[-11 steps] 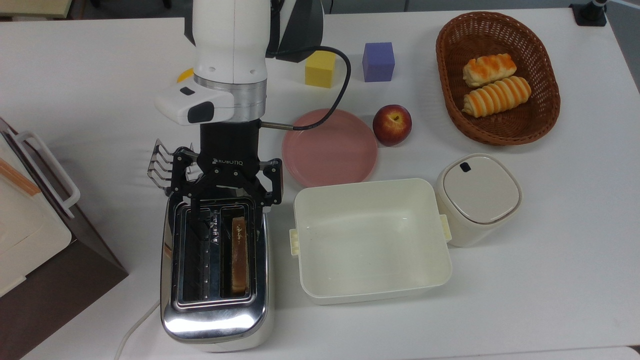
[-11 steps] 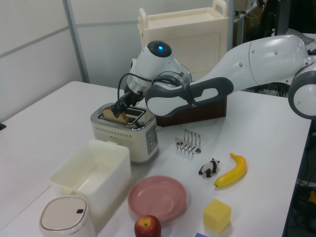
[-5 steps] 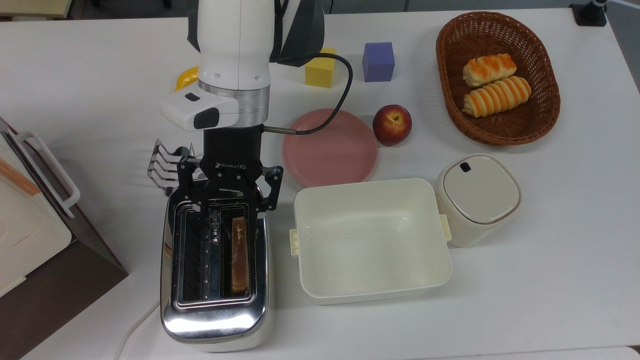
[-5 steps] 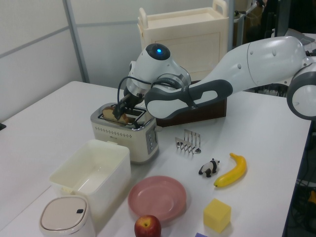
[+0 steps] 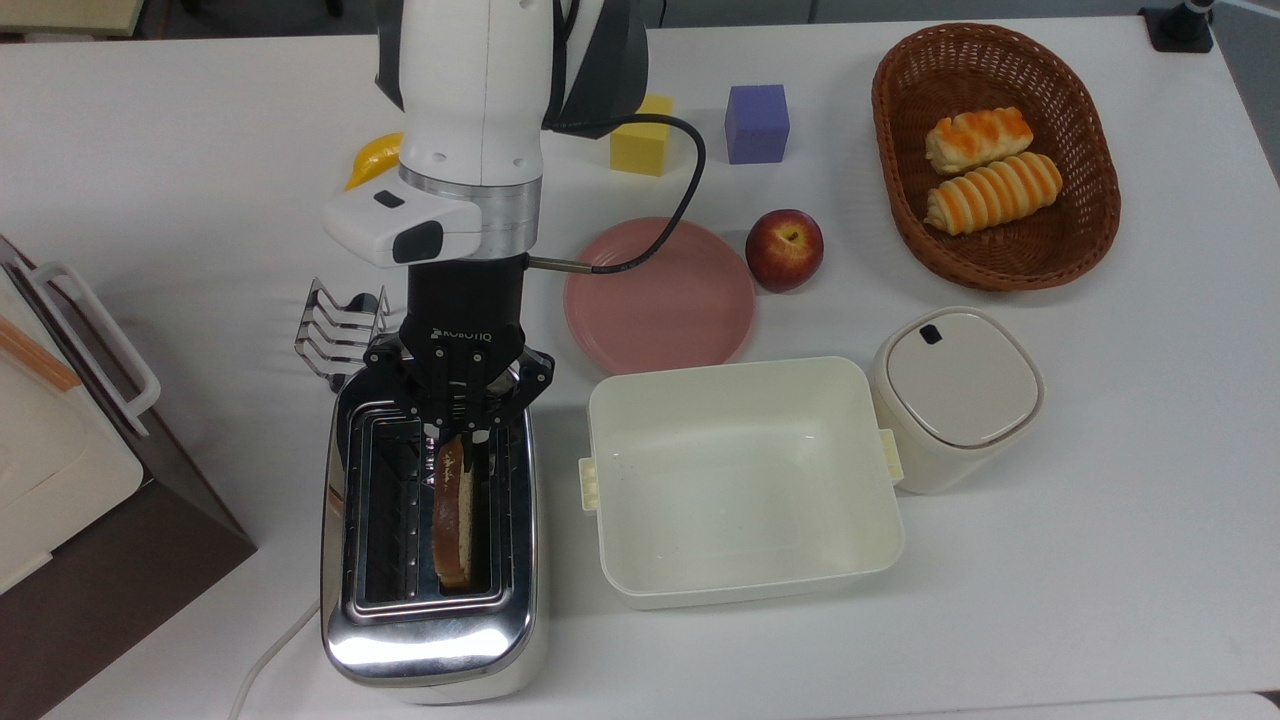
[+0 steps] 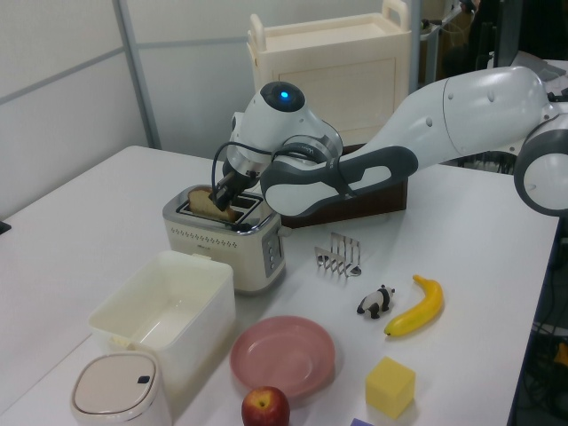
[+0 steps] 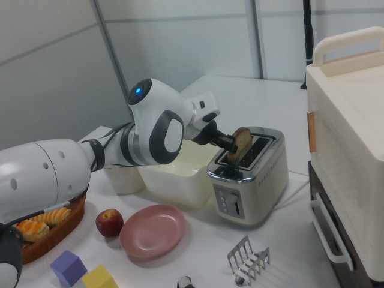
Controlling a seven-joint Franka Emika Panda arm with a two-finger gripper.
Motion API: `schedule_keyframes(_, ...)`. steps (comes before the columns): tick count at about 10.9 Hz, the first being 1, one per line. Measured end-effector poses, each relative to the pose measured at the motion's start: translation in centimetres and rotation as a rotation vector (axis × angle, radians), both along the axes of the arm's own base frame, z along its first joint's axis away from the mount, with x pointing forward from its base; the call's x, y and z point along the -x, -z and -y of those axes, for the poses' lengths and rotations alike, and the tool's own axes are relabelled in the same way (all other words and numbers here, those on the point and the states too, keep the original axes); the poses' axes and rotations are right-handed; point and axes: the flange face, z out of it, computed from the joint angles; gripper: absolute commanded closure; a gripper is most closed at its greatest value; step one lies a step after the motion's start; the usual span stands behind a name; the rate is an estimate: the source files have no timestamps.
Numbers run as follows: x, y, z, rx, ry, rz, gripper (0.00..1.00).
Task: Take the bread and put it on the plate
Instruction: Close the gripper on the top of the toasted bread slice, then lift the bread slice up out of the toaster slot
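bread [image 5: 452, 508] now gripped by tool [image 5: 462, 436], toaster [image 5: 430, 640] below

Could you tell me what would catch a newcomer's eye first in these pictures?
Most striking is the gripper shut on the bread, the slice tilted and partly out of a slot of the chrome toaster. The empty pink plate lies just beyond the cream tub in the top view, beside a red apple.
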Motion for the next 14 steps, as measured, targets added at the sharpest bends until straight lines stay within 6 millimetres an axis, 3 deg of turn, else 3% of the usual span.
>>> schedule_keyframes(4, 0.0, -0.8, 0.0, 0.004, 0.000, 0.015, 1.00)
schedule_keyframes(6, 0.5, -4.2, 0.0, 0.010, 0.001, 0.063, 1.00)
schedule_keyframes(9, 2.8, -10.2, -0.3, 0.020, 0.029, 0.097, 1.00)
schedule_keyframes(14, 7.0, -14.6, -1.0, 0.006, 0.088, -0.024, 1.00)
